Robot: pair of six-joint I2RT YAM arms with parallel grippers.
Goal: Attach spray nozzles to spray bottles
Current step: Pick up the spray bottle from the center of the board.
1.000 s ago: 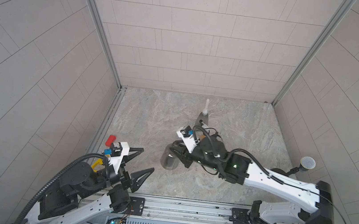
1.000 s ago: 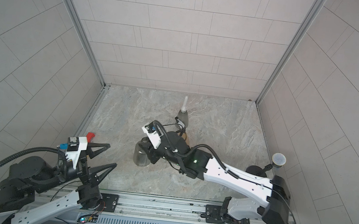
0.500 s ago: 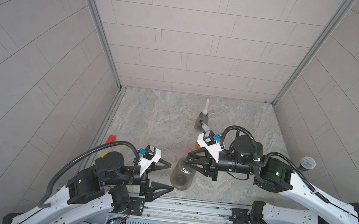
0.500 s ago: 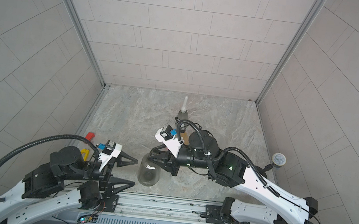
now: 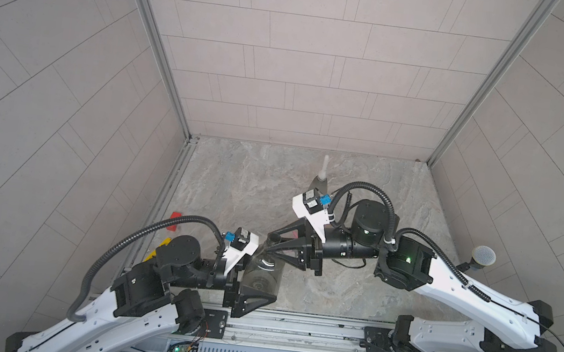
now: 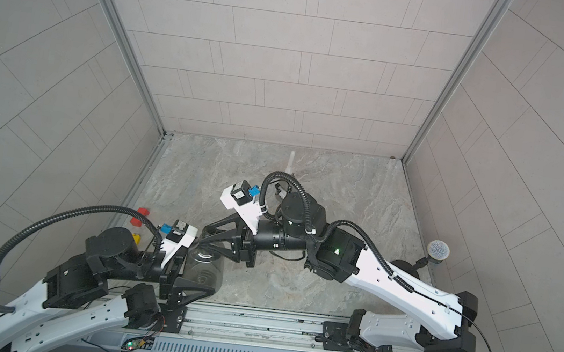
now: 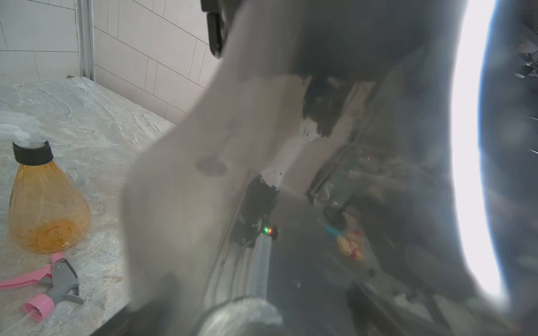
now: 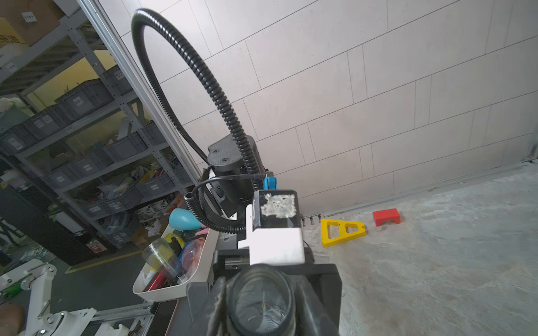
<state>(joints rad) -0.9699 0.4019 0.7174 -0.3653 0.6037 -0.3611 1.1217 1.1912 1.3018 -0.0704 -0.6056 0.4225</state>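
Note:
A smoky grey spray bottle is held off the table near the front edge. My right gripper is shut on its neck, and the right wrist view looks down the open neck between the fingers. The open left gripper straddles the bottle's body, which blurs and fills the left wrist view. An orange spray bottle stands with a black-and-white nozzle on it. A pink-and-grey spray nozzle lies beside it. At the back, a grey bottle with a white nozzle stands.
A red block and a yellow triangle block lie by the left wall. A round grey-headed post stands at the right wall. Beyond the front rail, a white tray holds other items.
My right gripper brought the grey bottle forward and left toward the front edge. The left arm swung in from the left, and its open jaws now sit round the bottle's body.

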